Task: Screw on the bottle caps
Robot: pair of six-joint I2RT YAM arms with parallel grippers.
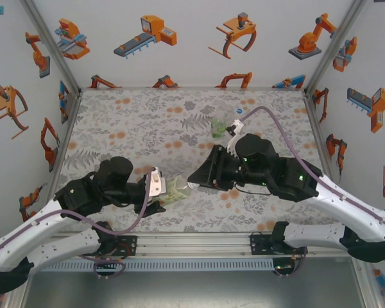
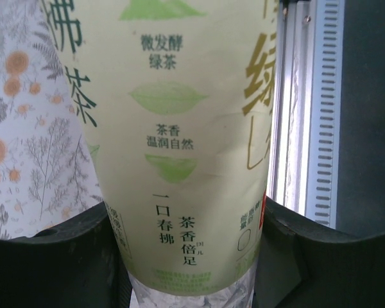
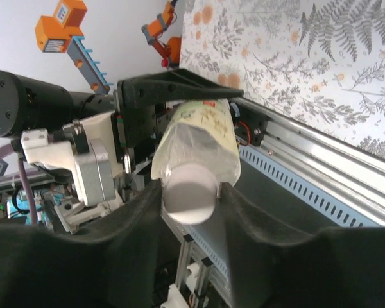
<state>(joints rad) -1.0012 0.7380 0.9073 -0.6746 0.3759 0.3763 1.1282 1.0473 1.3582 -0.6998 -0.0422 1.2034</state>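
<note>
Grey floral worktop (image 1: 147,122): above its front part the green-labelled bottle (image 2: 179,160) is held tilted, neck up, your left fingers (image 2: 45,256) clamped on it. Your right fingers (image 3: 269,237) flank its white cap (image 3: 188,192); grip unconfirmed. Hazard: a skewed cap cross-threads, or drops if released.

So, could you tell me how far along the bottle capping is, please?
Nothing looks finished yet. In hand: the left gripper holds the tea bottle tilted, neck up, and the white cap sits on its neck between the fingers of the right gripper. Left to do: the green bottle stands at the back, a blue cap lying beside it.
</note>
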